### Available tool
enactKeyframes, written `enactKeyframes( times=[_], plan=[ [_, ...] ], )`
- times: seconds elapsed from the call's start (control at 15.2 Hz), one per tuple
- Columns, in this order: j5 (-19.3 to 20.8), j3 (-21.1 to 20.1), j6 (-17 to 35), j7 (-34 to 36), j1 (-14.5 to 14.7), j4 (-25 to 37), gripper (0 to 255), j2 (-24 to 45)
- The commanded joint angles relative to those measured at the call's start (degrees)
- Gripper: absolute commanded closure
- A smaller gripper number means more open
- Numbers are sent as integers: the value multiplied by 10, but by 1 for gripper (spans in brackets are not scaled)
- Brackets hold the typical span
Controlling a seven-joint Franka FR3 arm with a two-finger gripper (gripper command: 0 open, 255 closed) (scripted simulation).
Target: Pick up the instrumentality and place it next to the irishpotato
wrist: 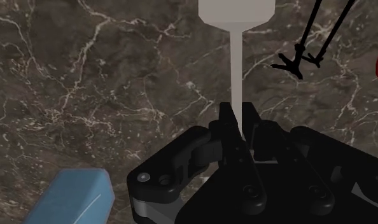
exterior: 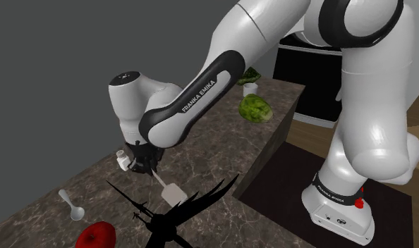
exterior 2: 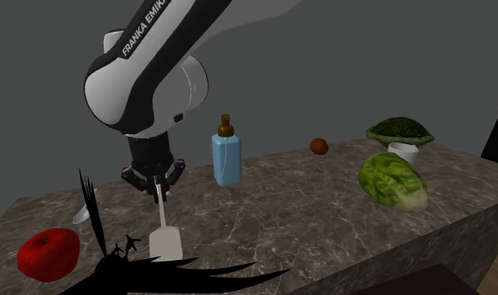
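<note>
Wrist view: the spatula (wrist: pixel 236 38) is a pale, thin-handled thing with a flat blade, and the gripper (wrist: pixel 238 118) has its two black fingers clamped on the handle's end, the blade pointing away from the hand. In the second exterior view the spatula (exterior 2: pixel 162 222) hangs from the gripper (exterior 2: pixel 158 183) over the counter (exterior 2: pixel 306 218) towards the end at that view's left, blade downward; I cannot tell whether the blade rests on the stone or hangs just clear of it. In the shoulder view the spatula (exterior: pixel 166 185) slants out from under the gripper (exterior: pixel 143 168).

The grasp looks made, so I judge the step in hand to be the lift and the carry; the placing is not yet done.

The potato (exterior 2: pixel 319 147), small, round and brown, sits well apart near the counter's far edge in the second exterior view; a blue bottle (exterior 2: pixel 226 155) stands between it and the gripper; a head of lettuce (exterior 2: pixel 394 180) lies beyond, nearer the front edge; a red apple (exterior 2: pixel 48 253) and a black spiky shape (exterior 2: pixel 155 268) lie close to the blade.

The next move calls for raising the spatula clear of the stone, swinging it past the bottle without touching it, and lowering it just beside the potato; a nudge would probably roll the potato.
</note>
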State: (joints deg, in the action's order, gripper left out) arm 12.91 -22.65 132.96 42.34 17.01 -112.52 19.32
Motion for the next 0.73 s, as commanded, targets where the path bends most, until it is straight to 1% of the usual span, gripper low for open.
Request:
enactKeyframes(
  times=[0.0, 0.2, 0.66],
  plan=[
    [-6, -3, -14, -5, -2, 7, 255, -8],
    [-12, -5, -28, -9, -4, 12, 255, -18],
    [-48, 14, 2, -114, -75, -62, 255, -73]
  ],
)
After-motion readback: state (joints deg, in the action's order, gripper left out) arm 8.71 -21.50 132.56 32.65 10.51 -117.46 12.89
